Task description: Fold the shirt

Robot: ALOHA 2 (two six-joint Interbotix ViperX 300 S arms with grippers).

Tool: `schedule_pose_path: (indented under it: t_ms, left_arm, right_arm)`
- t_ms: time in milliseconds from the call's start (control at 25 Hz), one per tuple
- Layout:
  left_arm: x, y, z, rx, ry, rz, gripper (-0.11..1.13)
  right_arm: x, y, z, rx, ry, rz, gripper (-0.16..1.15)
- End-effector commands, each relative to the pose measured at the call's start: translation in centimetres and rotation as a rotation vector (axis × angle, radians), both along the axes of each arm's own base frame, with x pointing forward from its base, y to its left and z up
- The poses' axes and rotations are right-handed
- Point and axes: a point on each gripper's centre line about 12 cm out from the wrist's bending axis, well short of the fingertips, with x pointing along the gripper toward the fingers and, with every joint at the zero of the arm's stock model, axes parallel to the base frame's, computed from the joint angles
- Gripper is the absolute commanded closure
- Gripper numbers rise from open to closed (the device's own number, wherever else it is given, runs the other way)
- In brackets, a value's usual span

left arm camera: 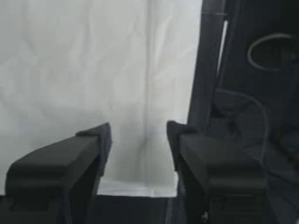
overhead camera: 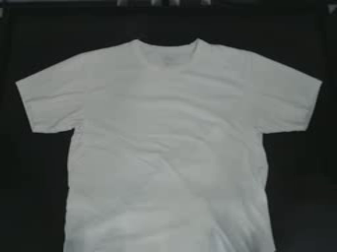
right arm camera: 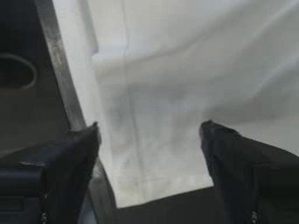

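Note:
The white shirt [overhead camera: 168, 147] lies flat and face up on the dark table, collar at the far side, both sleeves spread out, and the hem runs past the near edge of the top view. Neither arm shows in the top view. In the left wrist view my left gripper [left arm camera: 138, 131] is open just above a hem corner of the shirt [left arm camera: 88, 65], with nothing between its jaws. In the right wrist view my right gripper [right arm camera: 149, 131] is open wide over another hem corner of the shirt [right arm camera: 192, 78].
Bare dark table [overhead camera: 296, 172] flanks the shirt on both sides. A table edge rail [left arm camera: 204, 65] and a looped cable [left arm camera: 271, 52] lie beside the left gripper. Another edge rail [right arm camera: 58, 65] runs beside the right gripper.

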Motion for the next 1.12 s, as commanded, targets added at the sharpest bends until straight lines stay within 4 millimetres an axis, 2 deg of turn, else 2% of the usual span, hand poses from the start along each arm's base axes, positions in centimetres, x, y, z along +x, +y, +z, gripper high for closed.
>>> schedule_pose_path:
  t_ms: [40,720,960,1040,1120]
  left_arm:
    - [0.0,-0.2,0.9,-0.027,-0.01,0.007,0.21]
    - [-0.4,-0.2,-1.7,0.002,0.053,0.023,0.15]
    - [-0.8,-0.1,-2.3,-0.001,0.08,0.04,0.26]
    - [-0.9,-0.1,-2.7,-0.003,0.095,0.046,0.35]
    - [-1.0,-0.2,-2.9,-0.002,0.103,0.049,0.49]
  right_arm:
    - [0.2,0.4,0.7,0.025,-0.011,-0.003,0.02]
    - [0.3,0.2,-1.8,0.006,0.025,-0.001,0.02]
    - [0.2,0.2,-2.6,0.012,0.04,-0.012,0.04]
    - [0.2,0.2,-2.8,0.015,0.048,-0.017,0.09]
    - [0.2,0.3,-3.0,0.017,0.054,-0.017,0.2]
